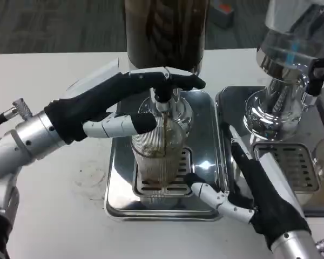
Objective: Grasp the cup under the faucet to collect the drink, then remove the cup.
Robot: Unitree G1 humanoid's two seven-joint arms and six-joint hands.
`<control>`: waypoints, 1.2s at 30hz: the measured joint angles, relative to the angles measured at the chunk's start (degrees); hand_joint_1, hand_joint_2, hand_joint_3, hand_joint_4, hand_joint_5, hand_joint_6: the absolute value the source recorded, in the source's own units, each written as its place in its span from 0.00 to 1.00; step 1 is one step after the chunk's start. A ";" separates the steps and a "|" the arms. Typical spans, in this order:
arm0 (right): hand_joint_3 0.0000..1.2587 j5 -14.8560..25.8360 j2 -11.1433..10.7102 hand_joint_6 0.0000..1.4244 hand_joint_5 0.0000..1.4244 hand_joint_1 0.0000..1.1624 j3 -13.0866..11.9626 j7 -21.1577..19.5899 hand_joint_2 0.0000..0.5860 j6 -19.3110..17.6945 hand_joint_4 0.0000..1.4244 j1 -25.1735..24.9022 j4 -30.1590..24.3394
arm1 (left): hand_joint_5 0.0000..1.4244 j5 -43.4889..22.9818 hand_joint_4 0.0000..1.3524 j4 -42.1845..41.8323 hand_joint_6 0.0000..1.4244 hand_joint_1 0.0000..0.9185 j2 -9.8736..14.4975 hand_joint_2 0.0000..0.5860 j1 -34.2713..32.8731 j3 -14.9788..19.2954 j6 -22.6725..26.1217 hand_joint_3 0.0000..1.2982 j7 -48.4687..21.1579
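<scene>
The left hand (124, 100) pressed the faucet (163, 91) lever with fingers extended, drink streaming into the ribbed cup (156, 156); the right hand (243, 189) moved open above the tray's right edge.

Scene bright, evenly lit from above. White table (54, 216) near washed out at left. Strong specular glare on chrome drip tray (205, 162) and on right dispenser base (270, 102). Soft short shadows under left hand (105, 108) and beside tray. Far floor dim. Mild softness overall; far tank (164, 32) and top right corner slightly blurred. Ribbed cup (154, 156) contours reasonably sharp.
</scene>
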 measured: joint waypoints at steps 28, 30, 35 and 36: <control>0.00 2.30 -1.43 0.00 0.00 0.49 0.26 2.64 0.38 1.69 0.00 -6.32 3.67 | 0.15 -0.15 0.16 -0.31 0.13 0.00 0.53 0.14 0.29 -0.54 -0.46 0.23 0.56; 0.00 2.30 -1.36 0.00 0.00 0.49 0.27 2.63 0.38 1.70 0.00 -7.04 4.56 | 0.15 -0.15 0.16 -0.37 0.13 0.00 0.55 0.14 0.31 -0.56 -0.44 0.23 0.56; 0.00 2.40 -1.28 0.00 0.00 0.49 0.29 2.63 0.39 1.84 0.00 -7.84 5.06 | 0.15 -0.17 0.16 -0.78 0.13 0.00 0.59 0.14 0.55 -0.57 -0.27 0.23 0.56; 0.00 2.43 -1.26 0.00 0.00 0.49 0.30 2.63 0.39 1.85 0.00 -8.41 5.38 | 0.15 -0.18 0.16 -0.86 0.13 0.00 0.61 0.14 0.60 -0.56 -0.22 0.23 0.56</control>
